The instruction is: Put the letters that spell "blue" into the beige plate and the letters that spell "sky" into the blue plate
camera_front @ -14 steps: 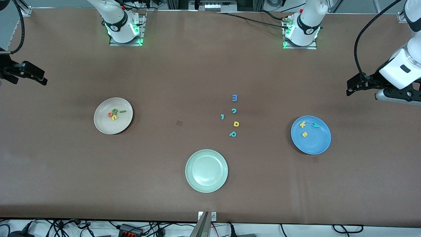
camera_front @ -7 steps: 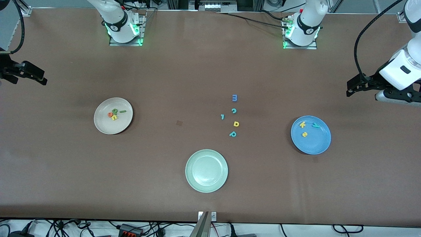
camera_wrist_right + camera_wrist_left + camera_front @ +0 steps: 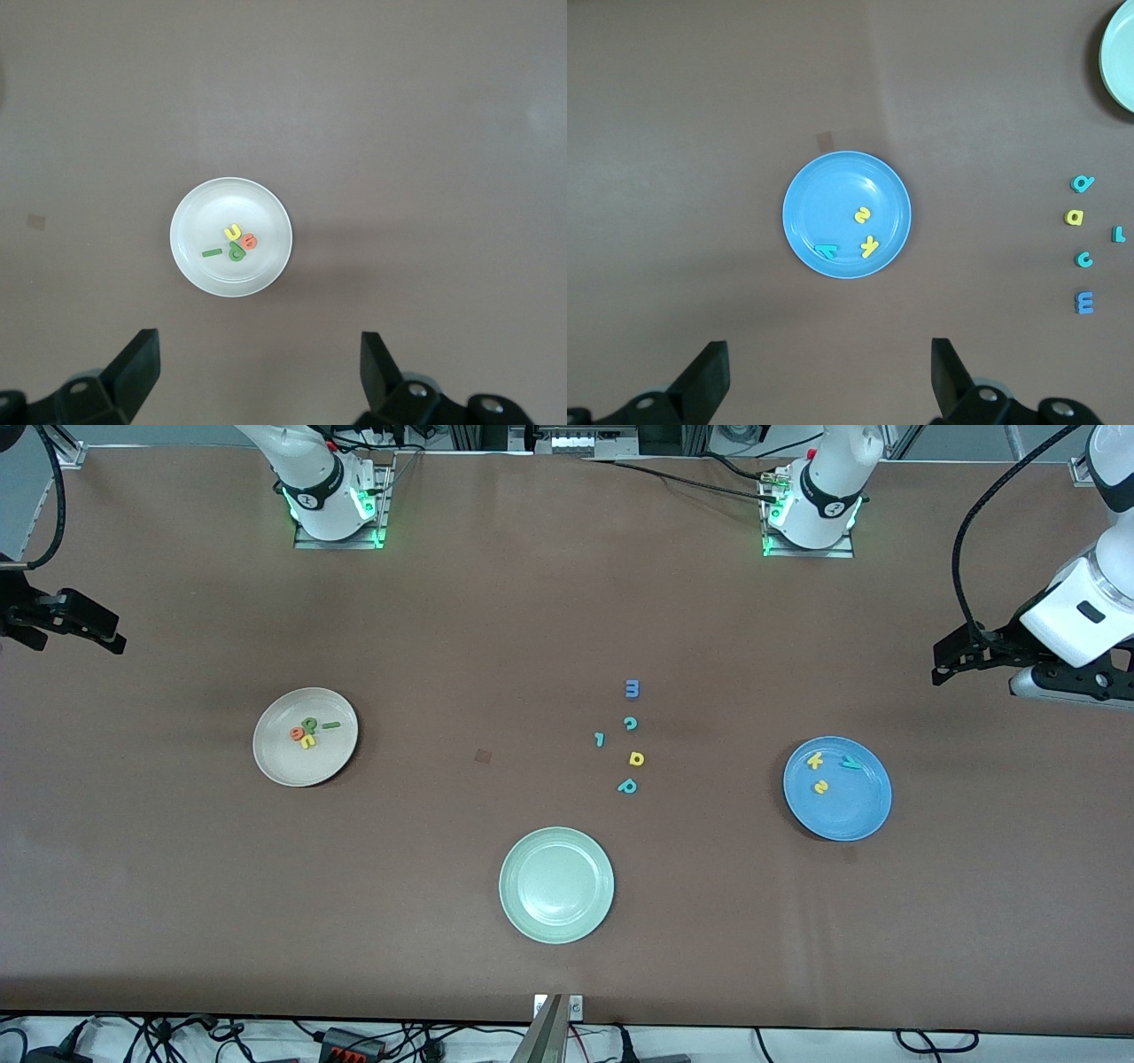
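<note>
Orange, yellow and two greens lie together in the beige plate (image 3: 306,737): the letters that spell "blue" (image 3: 307,732) are all four inside it, the orange "e", yellow "u" and green "b" touching in a small cluster and the dark green "l" just beside them. In the right wrist view this plate sits on the surface well below the right gripper's (image 3: 257,372) fingers (image 3: 137,365), between them, and these fingers stand wide apart and hold nothing. The letters that spell "sky" (image 3: 828,769) are in the blue plate (image 3: 837,819): yellow "k", yellow "s" and teal "y", a little apart from each other. In the left wrist view this plate also lies far below the left gripper's (image 3: 828,372) fingers (image 3: 946,367), between them, and they are wide and empty too. Both arms wait high near the ends of the surface, the left gripper (image 3: 952,662) and the right gripper (image 3: 93,627) well apart from any letter. The spare letters (image 3: 627,737), a blue one, three teal ones and a yellow one, rest on the bare surface between the two plates, and the pale green plate (image 3: 556,884) holds nothing. I judge that the task is complete; nothing seems left to move.
</note>
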Motion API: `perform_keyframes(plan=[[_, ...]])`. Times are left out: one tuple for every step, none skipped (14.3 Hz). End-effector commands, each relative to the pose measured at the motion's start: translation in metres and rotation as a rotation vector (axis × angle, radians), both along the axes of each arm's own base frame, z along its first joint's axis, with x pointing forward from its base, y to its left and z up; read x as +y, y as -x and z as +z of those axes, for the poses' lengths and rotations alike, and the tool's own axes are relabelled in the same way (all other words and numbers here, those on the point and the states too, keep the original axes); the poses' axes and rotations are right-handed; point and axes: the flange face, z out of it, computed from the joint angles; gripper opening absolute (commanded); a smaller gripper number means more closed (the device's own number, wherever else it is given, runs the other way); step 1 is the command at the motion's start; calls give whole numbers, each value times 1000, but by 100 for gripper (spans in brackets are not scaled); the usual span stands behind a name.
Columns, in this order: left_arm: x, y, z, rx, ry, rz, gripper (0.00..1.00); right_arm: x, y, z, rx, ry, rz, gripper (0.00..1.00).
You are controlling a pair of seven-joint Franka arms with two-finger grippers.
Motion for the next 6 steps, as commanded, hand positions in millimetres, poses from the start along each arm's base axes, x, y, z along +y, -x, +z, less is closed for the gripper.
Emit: perform_keyframes(plan=[[-4, -4, 6, 2, 9, 1, 100, -1, 7, 6, -6, 17, 6, 100], [-3, -4, 6, 2, 9, 3, 100, -1, 7, 6, -6, 17, 5, 100], [-3, -4, 6, 1, 9, 1, 100, -1, 7, 6, -6, 17, 6, 100], [-2, -4, 7, -3, 9, 3, 100, -1, 7, 6, -6, 17, 6, 100], [-3, -4, 8, -3, 9, 3, 100, -1, 6, 5, -5, 17, 6, 100], [-3, -4, 8, -3, 9, 3, 100, -1, 7, 6, -6, 17, 6, 100]])
